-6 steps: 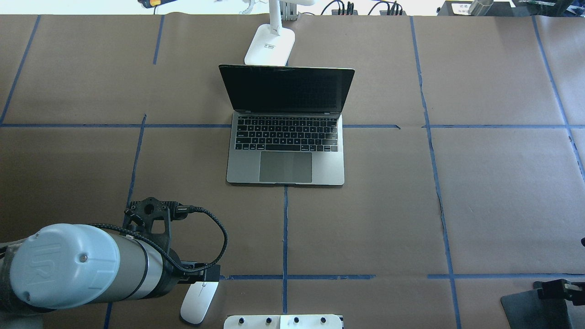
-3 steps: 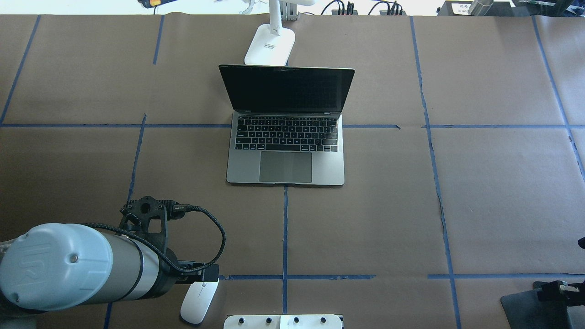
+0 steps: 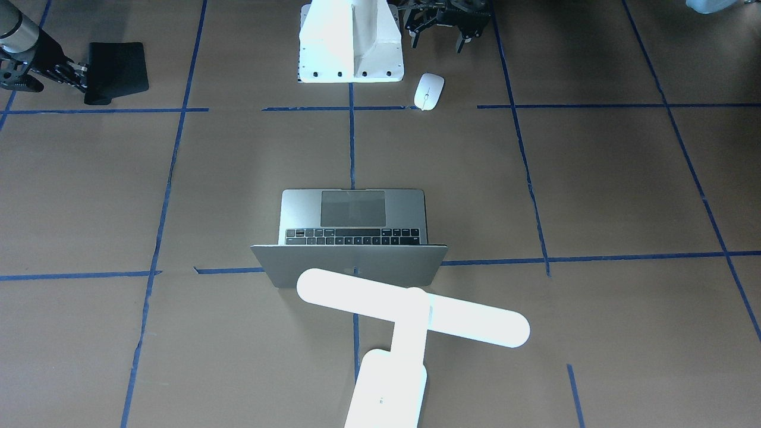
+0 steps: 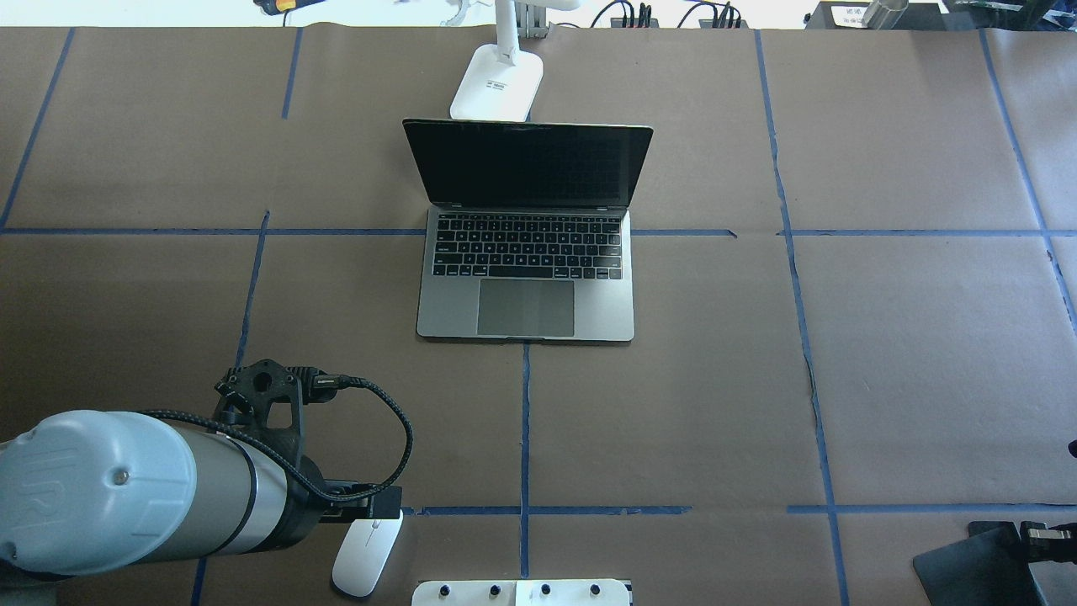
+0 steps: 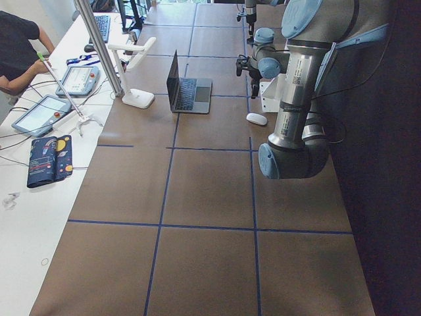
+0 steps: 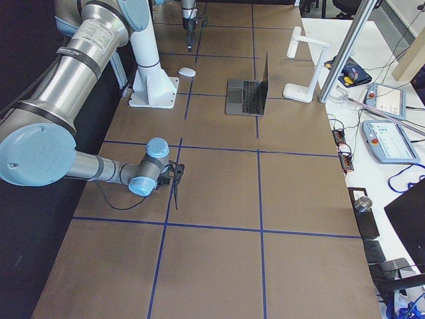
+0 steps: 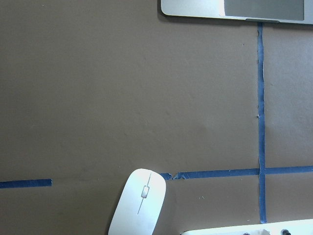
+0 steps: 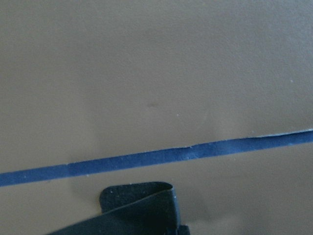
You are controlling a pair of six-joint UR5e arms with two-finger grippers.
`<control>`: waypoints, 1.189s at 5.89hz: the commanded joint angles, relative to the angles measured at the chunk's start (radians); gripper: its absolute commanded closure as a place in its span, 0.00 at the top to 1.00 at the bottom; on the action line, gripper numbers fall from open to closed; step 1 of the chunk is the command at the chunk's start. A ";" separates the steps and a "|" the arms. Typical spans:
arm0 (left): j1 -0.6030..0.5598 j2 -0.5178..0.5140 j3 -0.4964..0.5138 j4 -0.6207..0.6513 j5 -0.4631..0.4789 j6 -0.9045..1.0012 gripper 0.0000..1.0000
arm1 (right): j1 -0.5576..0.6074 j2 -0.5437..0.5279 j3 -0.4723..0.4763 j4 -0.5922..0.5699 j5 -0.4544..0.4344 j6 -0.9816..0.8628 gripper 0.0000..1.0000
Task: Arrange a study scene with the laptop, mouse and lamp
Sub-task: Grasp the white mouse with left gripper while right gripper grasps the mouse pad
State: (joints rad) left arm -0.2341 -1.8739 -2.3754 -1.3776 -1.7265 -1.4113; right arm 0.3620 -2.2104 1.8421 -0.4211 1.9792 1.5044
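Observation:
The laptop (image 4: pixel 526 244) stands open at the table's middle, screen dark. The white lamp (image 3: pixel 410 312) stands behind it at the far edge, its base (image 4: pixel 498 84) just beyond the lid. The white mouse (image 4: pixel 366 557) lies near the robot's base, also in the left wrist view (image 7: pixel 139 203). My left gripper (image 3: pixel 438 41) hangs open and empty just robot-side of the mouse, apart from it. My right gripper (image 3: pixel 80 74) is shut on a black mouse pad (image 3: pixel 116 65) at the near right corner (image 4: pixel 968 568); the pad's corner shows in the right wrist view (image 8: pixel 142 205).
The white bolted pedestal (image 3: pixel 351 53) stands next to the mouse. Blue tape lines (image 4: pixel 525 421) grid the brown table cover. Operator gear, tablets and cables lie beyond the far edge (image 6: pixel 385 143).
My left arm has risen slightly, the mouse staying put. My right gripper has closed on the black pad.

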 commanded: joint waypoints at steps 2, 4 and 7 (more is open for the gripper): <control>-0.001 -0.001 -0.002 0.000 0.001 -0.012 1.00 | 0.011 0.008 0.085 0.002 0.000 0.038 0.00; -0.002 0.007 0.001 0.002 0.001 -0.003 1.00 | 0.127 0.134 0.091 0.001 0.019 0.053 0.00; 0.016 0.055 0.048 0.016 -0.008 0.280 0.99 | 0.276 0.326 0.042 -0.068 0.069 0.081 0.00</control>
State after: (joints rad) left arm -0.2244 -1.8226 -2.3546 -1.3630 -1.7300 -1.2125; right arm 0.6003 -1.9636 1.9113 -0.4515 2.0442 1.5698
